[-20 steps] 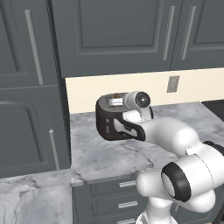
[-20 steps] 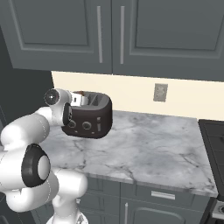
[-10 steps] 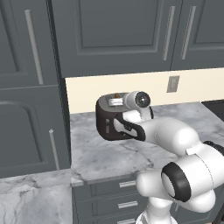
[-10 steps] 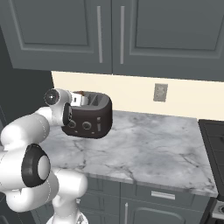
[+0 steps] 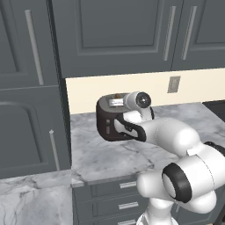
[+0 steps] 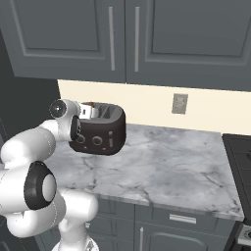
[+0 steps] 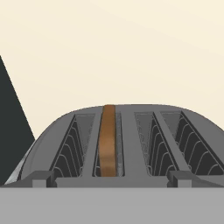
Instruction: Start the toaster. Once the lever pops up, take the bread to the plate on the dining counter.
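Nothing is shifting between the earlier pictures and this moment; arm, toaster (image 5: 115,119) and tabletop (image 6: 166,164) are all staying where they were. In both base views the white arm is reaching forward over the grey-veined marble tabletop, its wrist resting against the top of the dark brown-black toaster; the toaster is standing near the tabletop's back edge, close to the cream wall and below the dark grey upper cabinets (image 6: 122,34); two round knobs (image 6: 97,141) are showing on its front in the right base view; a pale wall outlet (image 6: 179,103) is sitting on the cream wall well to the right of the toaster. In the hand view the camera is looking along the toaster's silver slotted top (image 7: 127,140); the bread (image 7: 107,141), a thin golden-brown slice, is standing upright on edge inside the second slot from the left, sunk among the wire guides; the slots on the right are showing wire guides. The gripper is standing with its jaws wide apart, gripping nothing; the fingertips themselves are too hidden to pick out. Grey drawers (image 5: 119,193) are sitting below the tabletop.
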